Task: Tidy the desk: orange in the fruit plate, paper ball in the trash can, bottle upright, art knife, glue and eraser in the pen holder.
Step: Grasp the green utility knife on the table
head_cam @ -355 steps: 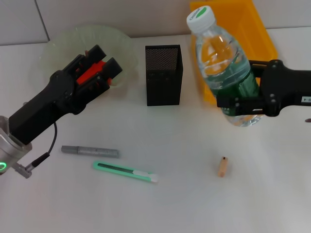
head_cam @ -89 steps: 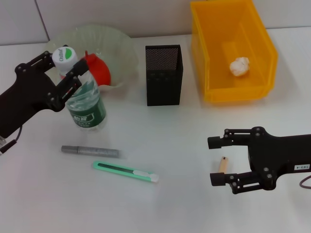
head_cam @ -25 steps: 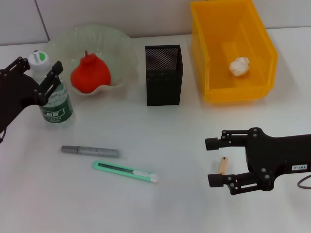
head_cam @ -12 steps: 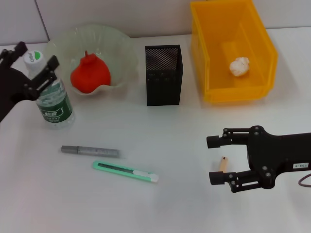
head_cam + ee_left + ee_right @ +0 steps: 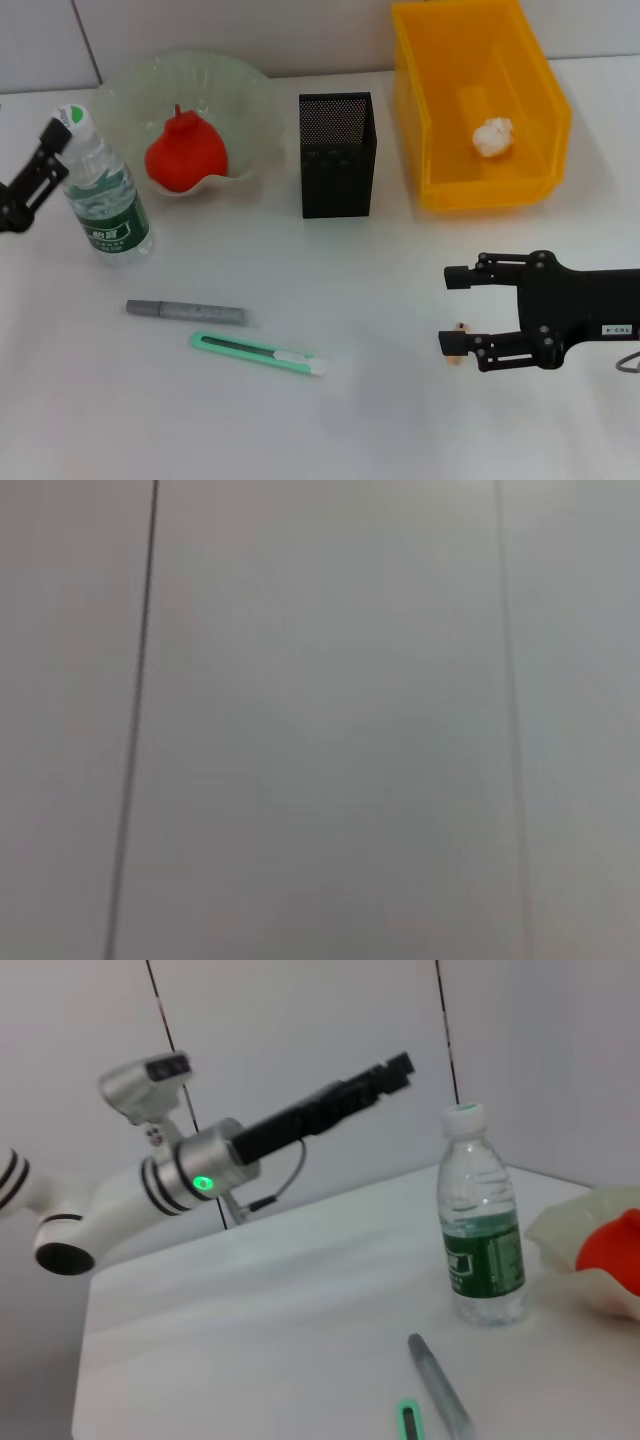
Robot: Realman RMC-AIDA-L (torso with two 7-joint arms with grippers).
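Bottle (image 5: 103,197) upright (orange (image 5: 185,155) in plate (image 5: 251,108))

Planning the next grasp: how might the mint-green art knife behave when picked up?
The slim mint-green art knife lies flat on the white desk, so fingers may struggle to get under it. It looks rigid and light, and its flat shape should not roll.

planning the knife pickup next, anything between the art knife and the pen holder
Nothing visible blocks it. The art knife lies flat on the table, and the stretch up to the pen holder is bare; the grey stick lies off that line.

Right end effector (image 5: 452,310) low, fingers spread, left end effector (image 5: 40,165) raised, fingers apart
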